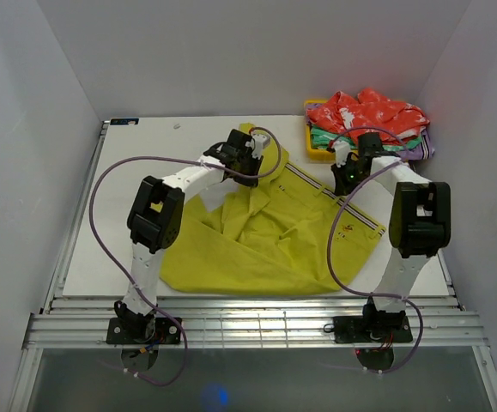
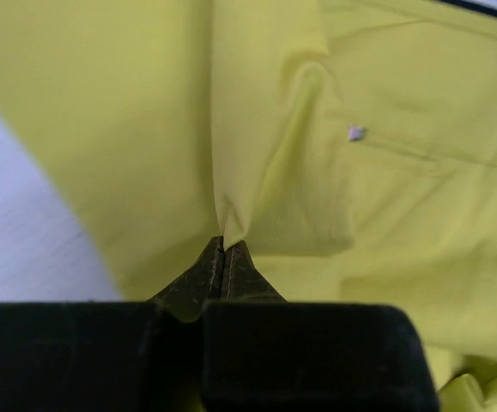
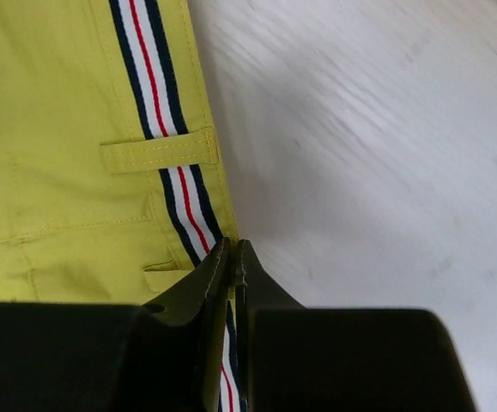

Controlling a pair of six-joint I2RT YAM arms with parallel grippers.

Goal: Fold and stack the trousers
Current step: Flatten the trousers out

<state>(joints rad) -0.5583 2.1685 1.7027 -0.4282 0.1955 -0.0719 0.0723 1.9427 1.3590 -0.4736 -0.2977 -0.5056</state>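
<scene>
The mustard yellow-green trousers lie crumpled across the middle of the white table, their striped waistband running along the right side. My left gripper is at their far edge, shut on a pinched fold of the yellow cloth. My right gripper sits near the waistband's middle. In the right wrist view its jaws are shut on the waistband edge, with the navy, white and red stripe passing between them.
A yellow basket at the back right holds a red patterned garment on top of a green one. White walls close in the table on three sides. A metal rail runs along the near edge.
</scene>
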